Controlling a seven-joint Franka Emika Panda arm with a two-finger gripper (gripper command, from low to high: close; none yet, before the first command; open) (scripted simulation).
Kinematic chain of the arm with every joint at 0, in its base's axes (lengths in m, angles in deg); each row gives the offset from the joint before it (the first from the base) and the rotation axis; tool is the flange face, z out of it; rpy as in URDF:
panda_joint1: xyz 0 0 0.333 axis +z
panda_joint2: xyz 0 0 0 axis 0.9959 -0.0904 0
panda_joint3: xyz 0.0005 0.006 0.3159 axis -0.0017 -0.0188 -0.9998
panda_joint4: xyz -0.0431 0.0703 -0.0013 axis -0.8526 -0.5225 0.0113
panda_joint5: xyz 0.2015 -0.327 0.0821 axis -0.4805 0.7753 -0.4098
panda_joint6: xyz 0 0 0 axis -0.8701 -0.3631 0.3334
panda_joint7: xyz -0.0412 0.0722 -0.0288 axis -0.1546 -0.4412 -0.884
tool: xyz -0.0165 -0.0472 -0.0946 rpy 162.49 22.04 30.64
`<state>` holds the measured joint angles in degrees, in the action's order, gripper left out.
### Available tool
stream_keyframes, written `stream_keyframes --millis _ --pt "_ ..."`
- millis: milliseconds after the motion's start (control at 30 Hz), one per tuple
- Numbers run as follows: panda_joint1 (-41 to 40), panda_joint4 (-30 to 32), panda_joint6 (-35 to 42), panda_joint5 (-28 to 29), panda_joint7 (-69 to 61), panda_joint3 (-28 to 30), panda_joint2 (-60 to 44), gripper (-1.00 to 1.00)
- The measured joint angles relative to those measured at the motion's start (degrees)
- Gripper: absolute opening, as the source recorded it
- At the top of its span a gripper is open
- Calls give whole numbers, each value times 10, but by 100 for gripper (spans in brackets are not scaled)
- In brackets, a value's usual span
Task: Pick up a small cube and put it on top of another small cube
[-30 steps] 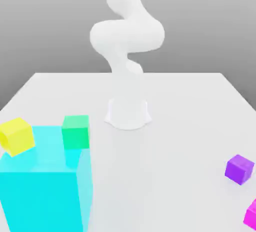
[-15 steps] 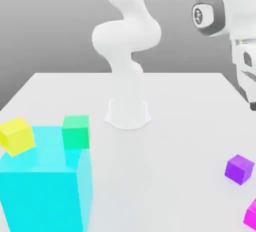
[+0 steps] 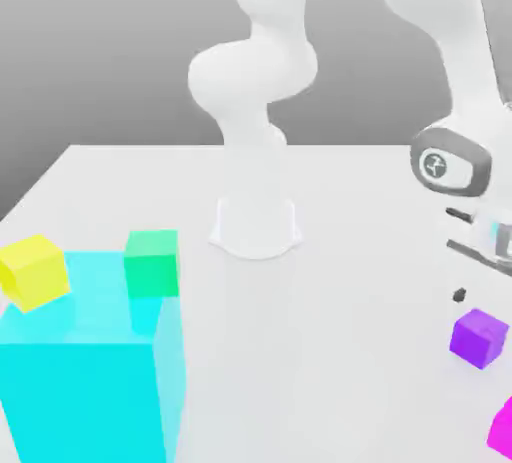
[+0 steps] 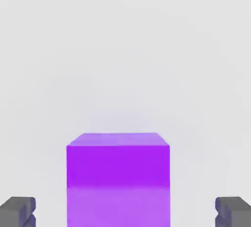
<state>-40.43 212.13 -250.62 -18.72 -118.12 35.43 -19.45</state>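
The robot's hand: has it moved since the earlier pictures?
Yes. In the exterior view, the hand has come down and now hovers just above the purple cube.

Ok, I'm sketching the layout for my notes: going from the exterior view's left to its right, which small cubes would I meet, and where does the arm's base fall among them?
Yellow cube → green cube → arm's base → purple cube → magenta cube.
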Motion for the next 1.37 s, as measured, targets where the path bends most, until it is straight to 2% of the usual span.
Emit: stream_keyframes --millis 233,433,533,667,933,1100,1233,1267,1367 --pt "1 -1 -3 0 0 1 -5 -100" --pt "-11 12 89 -16 -16 1 101 -100" --pt "-56 -18 152 -34 -53 36 138 -100" --pt "-154 -64 235 -37 -90 87 181 -100" --pt "-333 -154 398 -7 -140 179 256 -100" --pt "-415 -203 488 19 -164 248 293 -100" --pt "-438 -174 441 14 -180 276 271 -100" --pt "-439 -165 426 12 -183 278 265 100" --pt "-439 -165 426 12 -183 278 265 100"
